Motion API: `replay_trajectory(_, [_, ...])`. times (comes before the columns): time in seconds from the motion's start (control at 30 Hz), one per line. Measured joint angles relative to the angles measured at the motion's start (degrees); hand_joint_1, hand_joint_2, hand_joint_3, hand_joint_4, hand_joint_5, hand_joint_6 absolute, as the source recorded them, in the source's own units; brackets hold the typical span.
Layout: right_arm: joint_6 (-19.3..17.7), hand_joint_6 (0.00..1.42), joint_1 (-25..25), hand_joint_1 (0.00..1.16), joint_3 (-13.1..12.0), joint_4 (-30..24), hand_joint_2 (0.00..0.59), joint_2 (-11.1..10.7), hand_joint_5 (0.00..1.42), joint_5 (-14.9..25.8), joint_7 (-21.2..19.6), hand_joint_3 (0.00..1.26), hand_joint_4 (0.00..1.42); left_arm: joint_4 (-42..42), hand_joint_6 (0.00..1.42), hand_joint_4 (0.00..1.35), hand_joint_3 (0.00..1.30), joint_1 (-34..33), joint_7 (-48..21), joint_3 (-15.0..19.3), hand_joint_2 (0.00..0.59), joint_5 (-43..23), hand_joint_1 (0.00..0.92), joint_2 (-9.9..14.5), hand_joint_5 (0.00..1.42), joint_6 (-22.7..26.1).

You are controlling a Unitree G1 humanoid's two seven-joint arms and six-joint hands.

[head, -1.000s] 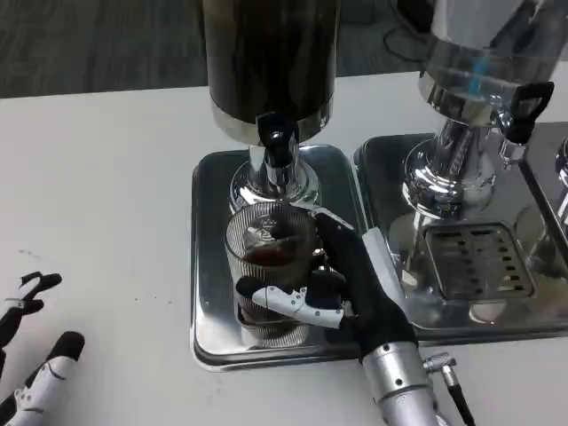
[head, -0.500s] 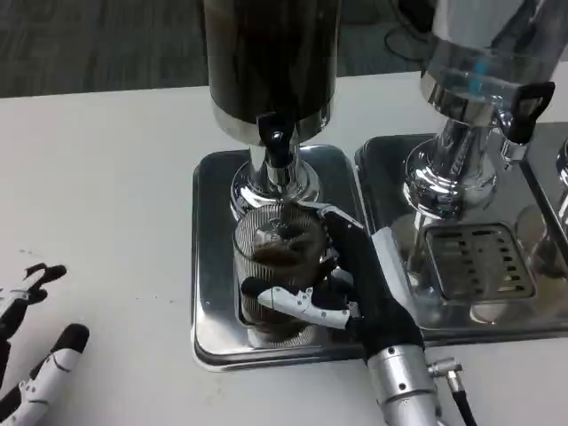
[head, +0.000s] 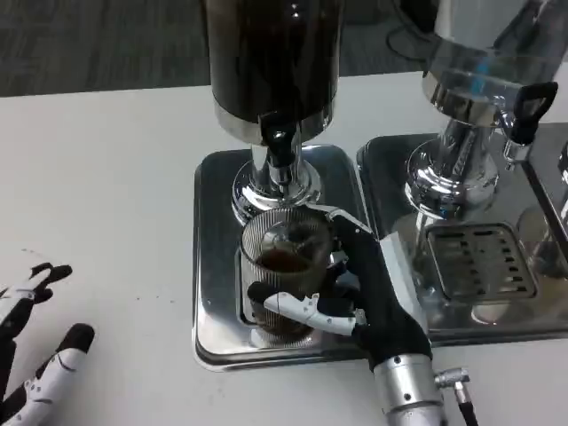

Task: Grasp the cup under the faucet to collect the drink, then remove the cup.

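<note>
Here, the head view looks down on a white bench (head: 106,177) carrying two drink dispensers side by side. The nearer dispenser (head: 273,62) has a dark cylindrical tank on a chrome pedestal, with a black-handled faucet (head: 279,146) projecting from its base toward the camera. The pedestal stands on a polished square drip tray (head: 213,257).

The cup (head: 282,266), a clear ribbed glass, stands upright on the drip tray directly below the faucet. It contains a shallow layer of dark brown drink. The right robot hand (head: 342,288) grasps the cup from its right side: the black palm lies against the cup wall, one white-and-black finger wraps across the near face of the cup, and the remaining fingers curve around its far side. The silver right forearm (head: 410,395) enters from the lower edge of the view, with a small connector plug beside the wrist.

The left robot hand (head: 35,355) lies at the lower left corner, well apart from the tray. Its fingers are spread and it grasps nothing; its state is released.

The second dispenser (head: 479,80) stands to the right, with a clear tank on a chrome stem and a black tap handle (head: 530,111). Its own tray (head: 390,177) carries a slotted grille (head: 479,262). The two trays sit just beside each other.
</note>
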Motion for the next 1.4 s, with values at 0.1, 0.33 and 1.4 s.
replay_trajectory(0.1, [1.3, 1.26, 1.4, 0.96, -0.2, -2.9, 0.166, -1.0, 0.84, -2.6, -1.0, 0.47, 0.59, 0.2, 0.09, 0.1, 0.23, -0.5, -0.8, -1.0, 0.198, -0.1, 0.0, 0.1, 0.25, -0.1])
replay_trajectory(0.33, [1.8, 1.29, 4.6, 0.96, -1.2, -7.5, 0.166, -1.6, 0.86, -2.9, -1.3, 0.48, 0.6, 1.8, 0.09, 0.04, 0.22, -2.5, -3.3, -2.8, 0.196, -0.6, 0.0, 0.4, 0.24, -0.4])
replay_trajectory(1.4, [1.8, 1.3, 19.2, 0.97, -1.0, -28.6, 0.167, -4.8, 0.88, -3.3, 2.9, 0.5, 0.61, -23.1, 0.0, 0.0, 0.0, 5.9, -8.1, -5.7, 0.098, 11.1, 0.0, 8.4, 0.0, 15.4])
